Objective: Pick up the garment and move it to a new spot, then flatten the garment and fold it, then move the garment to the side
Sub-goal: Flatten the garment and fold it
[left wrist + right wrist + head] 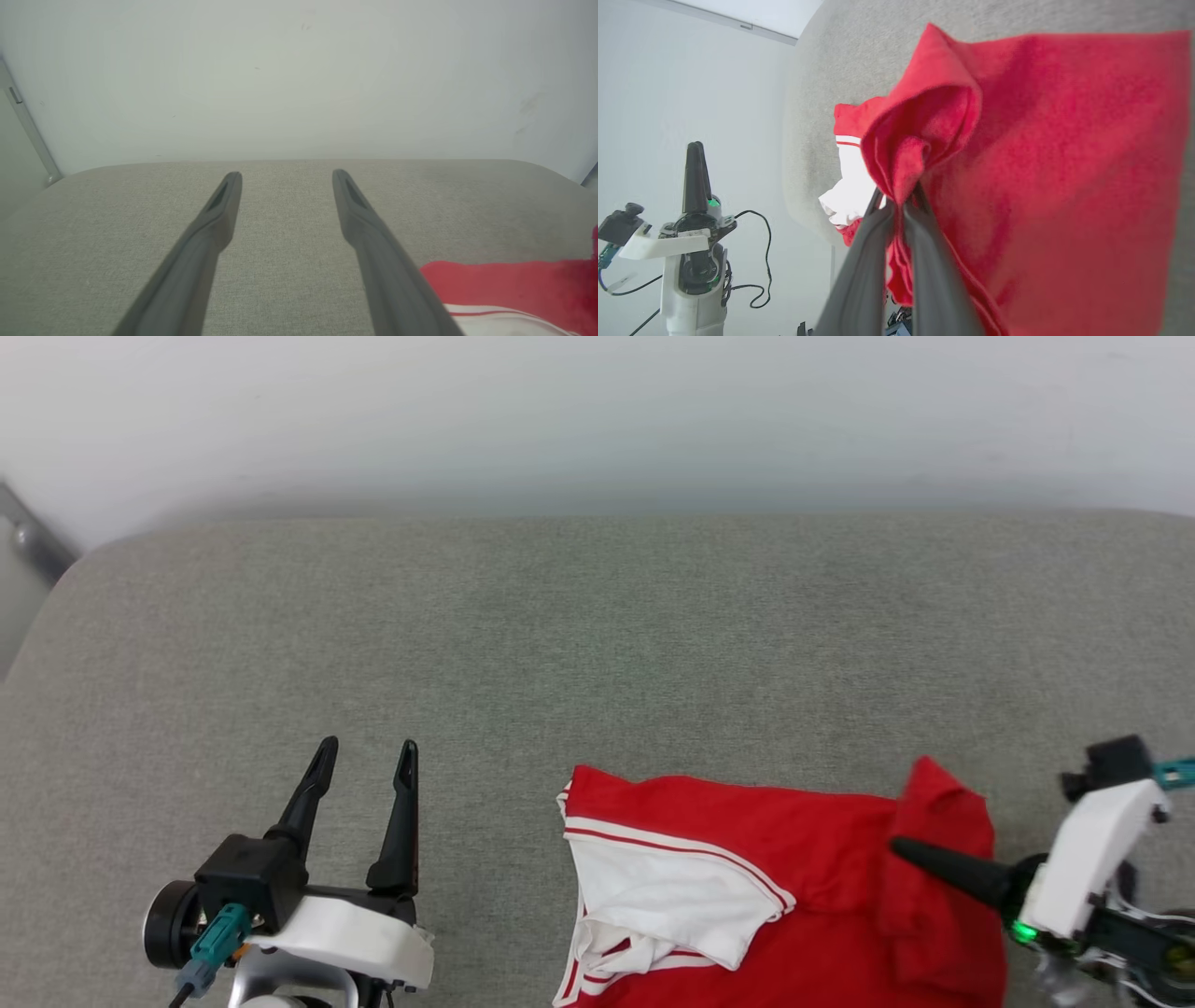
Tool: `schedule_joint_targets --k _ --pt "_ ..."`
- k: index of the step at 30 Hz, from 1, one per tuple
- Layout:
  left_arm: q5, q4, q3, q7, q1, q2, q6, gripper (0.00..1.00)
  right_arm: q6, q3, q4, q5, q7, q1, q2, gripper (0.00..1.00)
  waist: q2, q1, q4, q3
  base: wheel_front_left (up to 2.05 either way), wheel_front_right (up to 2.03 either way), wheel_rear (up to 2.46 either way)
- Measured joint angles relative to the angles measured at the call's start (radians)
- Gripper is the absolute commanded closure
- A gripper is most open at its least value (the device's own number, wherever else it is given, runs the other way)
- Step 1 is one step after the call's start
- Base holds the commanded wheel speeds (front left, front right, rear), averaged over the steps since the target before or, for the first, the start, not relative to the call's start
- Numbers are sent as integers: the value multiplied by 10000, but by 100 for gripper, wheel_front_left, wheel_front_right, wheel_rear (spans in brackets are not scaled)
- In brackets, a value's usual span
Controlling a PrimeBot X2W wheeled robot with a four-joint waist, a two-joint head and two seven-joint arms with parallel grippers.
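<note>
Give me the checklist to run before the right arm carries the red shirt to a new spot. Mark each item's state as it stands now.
1. Right gripper shut on the garment: ok, its fingers pinch a bunched red fold at the far right corner.
2. Left gripper open and empty: ok, it is over the gray surface, apart from the garment.
3. Room to set the garment down: ok, bare gray surface lies to its left and beyond it.
4. Garment lying flat: not ok, the white sleeve is folded over the red body and the gripped corner is bunched.
5. Near edge free to lift: cannot tell, it runs past the head view's bottom edge.
</note>
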Motion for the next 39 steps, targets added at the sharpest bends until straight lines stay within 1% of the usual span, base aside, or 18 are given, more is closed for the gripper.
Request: schedule_joint_targets --k 2,4,8,11,13,14,15,16,17,21,23,25,27,30,34,37,39 --pt "-2 38 -71 15 -84 0 -25 0 0 527 198 612 -211 -46 38 100 0 0 87 25 0 0 0" --pt "-10 94 -130 79 -135 -8 -84 0 -2 1154 575 1394 -723 -130 52 100 0 0 187 33 0 0 0" --pt "-48 205 -255 102 -224 -35 -153 0 0 3010 1214 2677 -1864 -291 92 100 0 0 416 27 0 0 0" --pt "-59 299 -337 113 -320 -52 -221 0 0 4268 1553 3166 -2719 -432 92 100 0 0 583 10 0 0 0" --pt "-61 343 -387 117 -335 -71 -234 0 -2 4945 1848 3267 -3212 -525 94 100 0 0 688 1 0 0 0" --pt "-61 366 -399 115 -344 -79 -236 0 -2 5237 2006 3210 -3490 -576 96 90 0 0 731 -5 0 0 0" --pt "-63 395 -412 113 -356 -86 -236 0 0 5450 2153 3126 -3776 -632 98 70 0 0 765 -14 0 0 0" --pt "-79 407 -416 86 -358 -98 -236 0 -2 5653 2336 3089 -3992 -695 98 23 0 0 794 -19 0 0 0" --pt "-84 418 -424 82 -358 -102 -236 0 -2 5866 2485 3041 -4079 -765 86 0 0 0 811 -15 0 0 0" --pt "-134 493 -439 25 -358 -119 -257 0 -2 6316 2512 2928 -4665 -1086 90 0 0 0 819 14 0 0 0" --pt "-138 520 -431 -12 -358 -127 -253 0 0 6539 2259 2663 -4876 -1253 -79 0 0 0 784 25 0 0 0" --pt "-148 560 -420 -54 -358 -134 -247 0 0 6692 1912 2343 -5229 -1345 -439 0 0 0 732 37 0 0 0" --pt "-174 604 -414 -98 -358 -144 -244 0 0 6794 1569 1714 -5714 -1383 -959 0 0 0 664 20 0 0 0" --pt "-224 675 -382 -155 -358 -157 -201 0 0 6627 1436 -90 -6915 -1377 -1852 0 0 0 548 -33 0 0 0" --pt "-244 780 -337 -242 -353 -188 -127 0 0 5524 1580 -2378 -8157 -1006 -2476 0 0 0 386 -150 0 0 0" --pt "-316 846 -268 -284 -311 -186 -71 0 -2 4240 1569 -3806 -8903 -406 -2535 0 0 0 264 -250 0 0 0" --pt "-332 886 -198 -359 -263 -171 -38 0 -2 3336 1337 -4752 -9486 12 -2500 0 0 0 186 -309 0 0 0"
